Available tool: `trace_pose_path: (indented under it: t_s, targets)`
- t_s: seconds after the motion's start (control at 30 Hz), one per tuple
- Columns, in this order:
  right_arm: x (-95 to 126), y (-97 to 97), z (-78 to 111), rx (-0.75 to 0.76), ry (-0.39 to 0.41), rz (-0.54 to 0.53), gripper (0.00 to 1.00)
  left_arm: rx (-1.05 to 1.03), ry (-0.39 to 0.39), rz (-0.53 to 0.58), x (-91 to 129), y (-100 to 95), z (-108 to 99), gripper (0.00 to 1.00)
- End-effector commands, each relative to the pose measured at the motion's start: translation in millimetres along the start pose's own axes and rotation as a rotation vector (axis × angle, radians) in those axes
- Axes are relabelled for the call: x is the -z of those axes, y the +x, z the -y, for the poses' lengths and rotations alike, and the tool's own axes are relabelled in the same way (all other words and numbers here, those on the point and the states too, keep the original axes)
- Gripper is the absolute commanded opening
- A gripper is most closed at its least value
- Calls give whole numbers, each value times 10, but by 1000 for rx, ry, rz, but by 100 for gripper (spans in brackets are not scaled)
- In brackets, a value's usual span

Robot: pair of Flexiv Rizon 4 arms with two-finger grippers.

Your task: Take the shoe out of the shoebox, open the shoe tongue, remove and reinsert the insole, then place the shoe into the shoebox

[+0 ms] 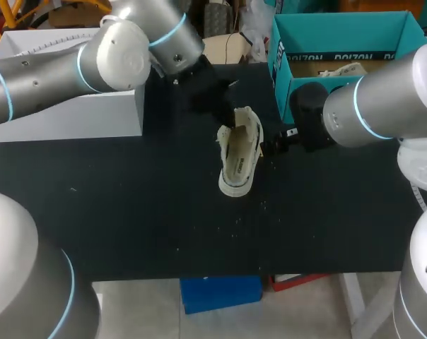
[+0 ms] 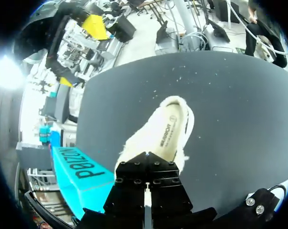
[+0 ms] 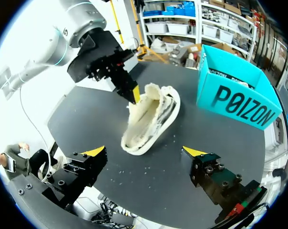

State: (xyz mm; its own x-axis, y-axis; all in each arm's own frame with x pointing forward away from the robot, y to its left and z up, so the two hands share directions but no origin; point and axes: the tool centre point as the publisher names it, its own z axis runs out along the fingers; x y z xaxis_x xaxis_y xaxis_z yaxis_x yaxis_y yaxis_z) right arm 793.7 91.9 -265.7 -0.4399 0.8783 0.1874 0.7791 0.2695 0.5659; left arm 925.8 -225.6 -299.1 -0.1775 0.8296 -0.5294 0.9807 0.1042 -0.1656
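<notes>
A cream shoe (image 1: 240,152) lies tipped on the black table, its opening turned to the left and its insole (image 2: 169,134) showing. My left gripper (image 1: 223,121) comes in from the back left and is shut at the shoe's tongue; from the right wrist its yellow tip (image 3: 134,94) sits at the tongue. In the left wrist view its black fingers (image 2: 146,183) are pressed together at the tongue of the shoe (image 2: 153,138). My right gripper (image 3: 144,151) is open just right of the shoe (image 3: 151,117), with nothing between its fingers. In the head view it (image 1: 281,140) is beside the shoe's sole.
The teal shoebox (image 1: 284,78) stands open at the back right, with another pale shoe (image 1: 341,70) inside. It is also in both wrist views (image 3: 234,98) (image 2: 79,171). A white box (image 1: 72,113) stands at the back left. Small crumbs dot the table in front of the shoe.
</notes>
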Motion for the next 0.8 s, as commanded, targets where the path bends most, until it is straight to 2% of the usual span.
trace_pose_path:
  t_s: [0.03, 0.17, 0.27, 0.43, 0.6, 0.8]
  targets:
    - [-3, 9, -3, 0, 1, 2, 100, 71, -193, 178, 447, 29, -158, 0]
    - [-3, 9, -3, 0, 1, 2, 100, 101, -278, 192, 458, -40, -382, 0]
    - [-3, 9, -3, 0, 1, 2, 100, 120, -296, 183, 354, -82, -492, 0]
    - [-3, 9, -3, 0, 1, 2, 100, 109, -282, 133, 92, -168, -616, 0]
    - [-3, 9, -3, 0, 1, 2, 100, 94, -224, 80, -137, -210, -564, 0]
    - [-3, 9, -3, 0, 1, 2, 100, 88, -176, 33, -289, -114, -471, 0]
